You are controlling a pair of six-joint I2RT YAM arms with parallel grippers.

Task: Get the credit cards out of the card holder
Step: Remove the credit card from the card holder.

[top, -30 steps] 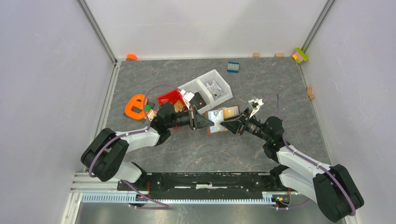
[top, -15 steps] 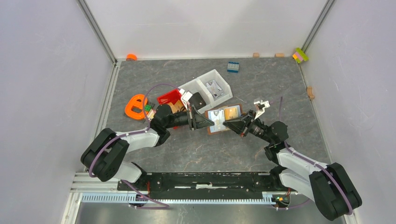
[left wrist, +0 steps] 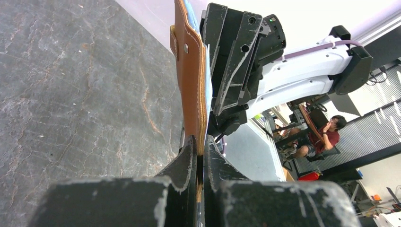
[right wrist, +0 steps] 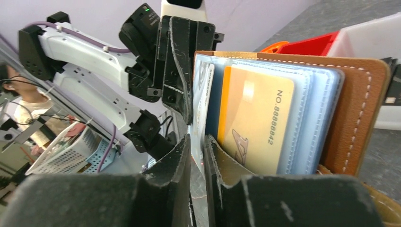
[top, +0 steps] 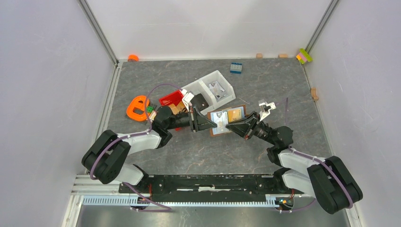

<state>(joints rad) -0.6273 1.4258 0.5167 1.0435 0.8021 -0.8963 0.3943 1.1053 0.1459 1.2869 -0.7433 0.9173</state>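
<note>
Card holder point(left wrist: 191, 80), clenched in left end effector point(left wrist: 200, 149), is braced so right end effector point(right wrist: 197, 144) nips pale card point(right wrist: 202, 94).

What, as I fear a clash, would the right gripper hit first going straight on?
The card holder: its pale card sits between the right gripper's fingers; the left gripper looks close behind.
</note>
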